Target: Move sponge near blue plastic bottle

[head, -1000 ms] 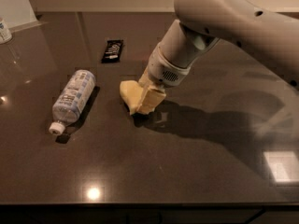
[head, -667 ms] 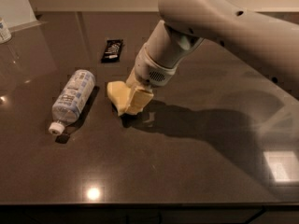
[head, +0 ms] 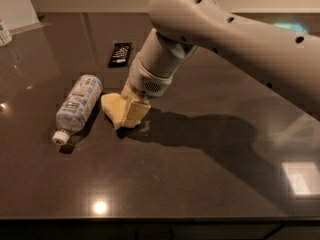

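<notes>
The blue plastic bottle (head: 79, 103) lies on its side on the dark table (head: 200, 184), at the left, with its white cap toward the front. The pale yellow sponge (head: 112, 106) is just right of the bottle, low over the table, a narrow gap apart from it. My gripper (head: 132, 115) reaches down from the upper right and is opening at the sponge's right side. Its pale yellow fingers (head: 136, 110) partly cover the sponge. Whether the sponge touches the table cannot be told.
A small black snack wrapper (head: 120, 53) lies behind the bottle and sponge. A white-capped container (head: 4, 32) stands at the far left edge. My big arm (head: 235, 39) spans the upper right of the view. The table's front edge runs along the bottom.
My gripper has carried the sponge to the left, from the middle of the table to right beside the bottle. The bottle and the wrapper have not moved.
</notes>
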